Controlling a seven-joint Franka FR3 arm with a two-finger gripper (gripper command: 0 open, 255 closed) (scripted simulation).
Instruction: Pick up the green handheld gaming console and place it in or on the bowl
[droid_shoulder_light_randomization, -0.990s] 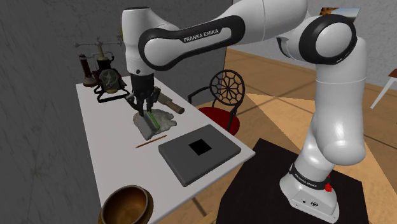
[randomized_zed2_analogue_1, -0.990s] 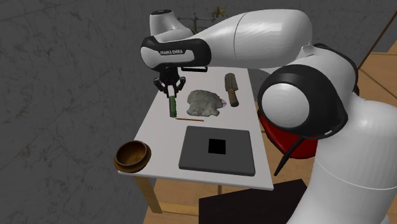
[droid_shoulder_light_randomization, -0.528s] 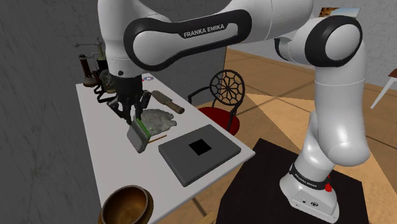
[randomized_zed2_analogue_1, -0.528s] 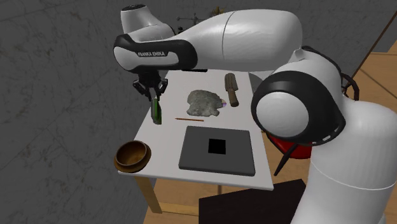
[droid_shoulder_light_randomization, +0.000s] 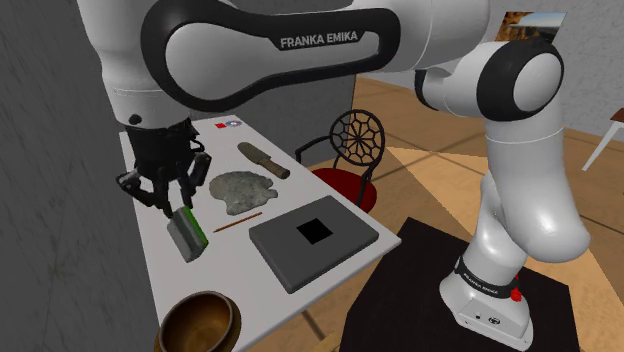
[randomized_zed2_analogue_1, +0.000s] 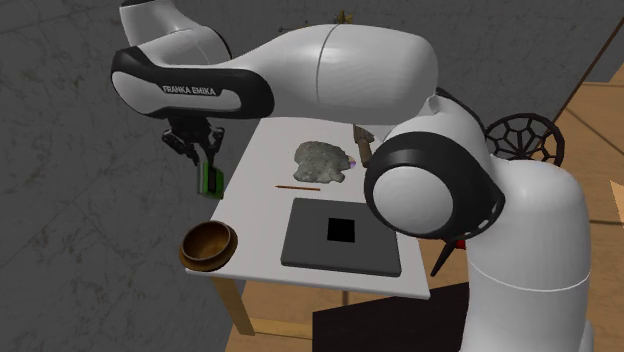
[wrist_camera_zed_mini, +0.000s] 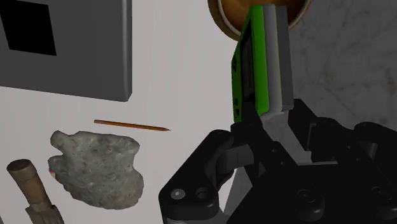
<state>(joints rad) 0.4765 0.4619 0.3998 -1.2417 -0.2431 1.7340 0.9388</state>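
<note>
Shoulder view: one green console (droid_shoulder_light_randomization: 187, 232), pinched by its upper end in the black hand (droid_shoulder_light_randomization: 178, 208), fingers clamped on it, hanging tilted just above the white surface (droid_shoulder_light_randomization: 230, 270). One brown bowl (droid_shoulder_light_randomization: 198, 322) at the near corner, cut off by the frame's bottom edge and apart from the console. Also one grey rock (droid_shoulder_light_randomization: 238, 190), one thin brown stick (droid_shoulder_light_randomization: 238, 221), one dark grey slab (droid_shoulder_light_randomization: 312, 238) with a black square in it, one brown rod-like piece (droid_shoulder_light_randomization: 264, 160) and one chair (droid_shoulder_light_randomization: 350, 150) with a red seat beyond the surface. The arm (droid_shoulder_light_randomization: 270, 45) covered the far corner of the surface. Black stand (droid_shoulder_light_randomization: 440, 300) at lower right. Second exterior view: hand (randomized_zed2_analogue_1: 207, 160) held the console (randomized_zed2_analogue_1: 210, 178) upright over the surface's (randomized_zed2_analogue_1: 265, 215) left edge, above and beyond the bowl (randomized_zed2_analogue_1: 208, 244), not touching it. One rock (randomized_zed2_analogue_1: 322, 162), one stick (randomized_zed2_analogue_1: 297, 187), one slab (randomized_zed2_analogue_1: 341, 236); the brown piece (randomized_zed2_analogue_1: 362, 140) and chair (randomized_zed2_analogue_1: 525, 135) were partly hidden behind the arm (randomized_zed2_analogue_1: 340, 70). Wrist view: hand (wrist_camera_zed_mini: 270, 130) squeezed the console (wrist_camera_zed_mini: 257, 60) between its fingers; the console's far end overlapped the bowl (wrist_camera_zed_mini: 228, 16), which was cut off by the frame and partly hidden. Rock (wrist_camera_zed_mini: 98, 167), stick (wrist_camera_zed_mini: 132, 125), slab (wrist_camera_zed_mini: 76, 51) and brown piece (wrist_camera_zed_mini: 32, 184) lay on the surface (wrist_camera_zed_mini: 178, 76) off to one side of the hand; the slab and brown piece were cut off at the frame edges.
</note>
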